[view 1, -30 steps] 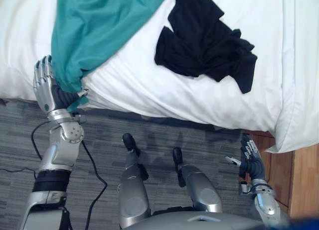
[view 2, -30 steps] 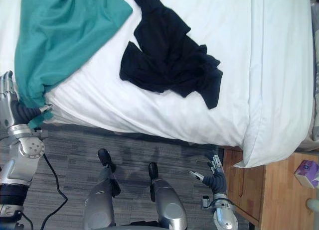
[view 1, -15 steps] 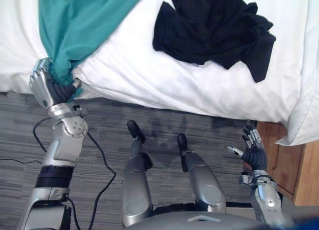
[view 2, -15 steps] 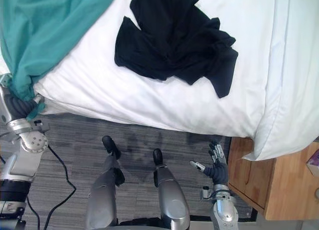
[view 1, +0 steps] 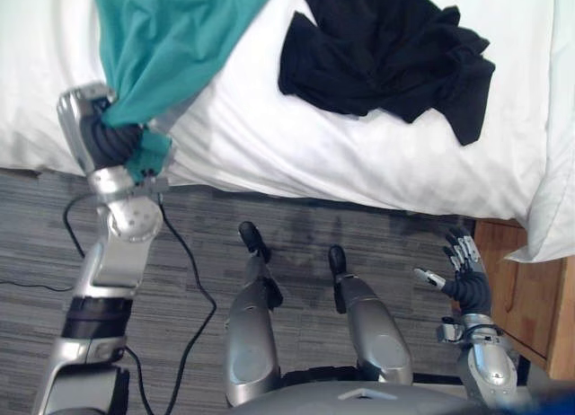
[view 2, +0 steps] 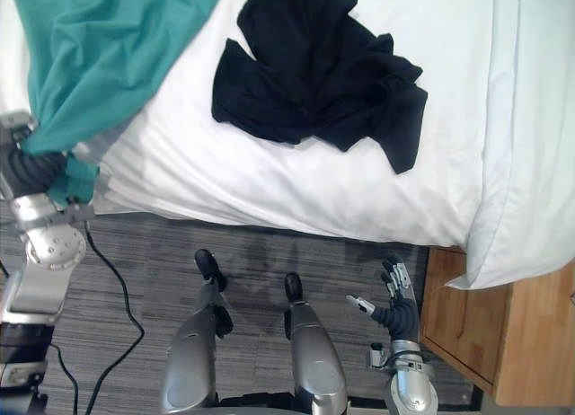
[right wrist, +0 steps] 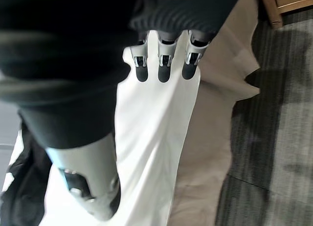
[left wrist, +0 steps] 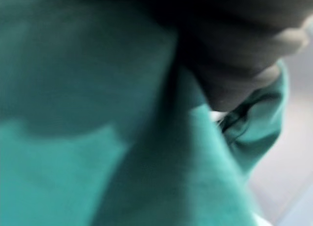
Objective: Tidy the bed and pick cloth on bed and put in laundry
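Note:
A teal cloth (view 1: 162,38) lies across the bed's near left corner and hangs over the edge. My left hand (view 1: 106,138) is at that edge, fingers curled round the cloth's lower end; teal fabric (left wrist: 98,138) lies right against it in the left wrist view. A crumpled black cloth (view 1: 386,47) lies on the white sheet (view 1: 296,154) to the right. My right hand (view 1: 465,273) hangs low over the floor beside the bed's right corner, fingers straight and holding nothing; its fingers (right wrist: 164,64) show against the sheet.
The white sheet's folded-over end overhangs the bed's near right corner. A wooden nightstand (view 2: 530,343) stands at the lower right, close to my right hand. Grey carpet (view 1: 296,235) runs along the bed's near side.
My left hand's fingers have curled from straight to a grasp on the teal cloth's hanging end and lifted slightly. The camera has shifted. The right hand stays as it was.

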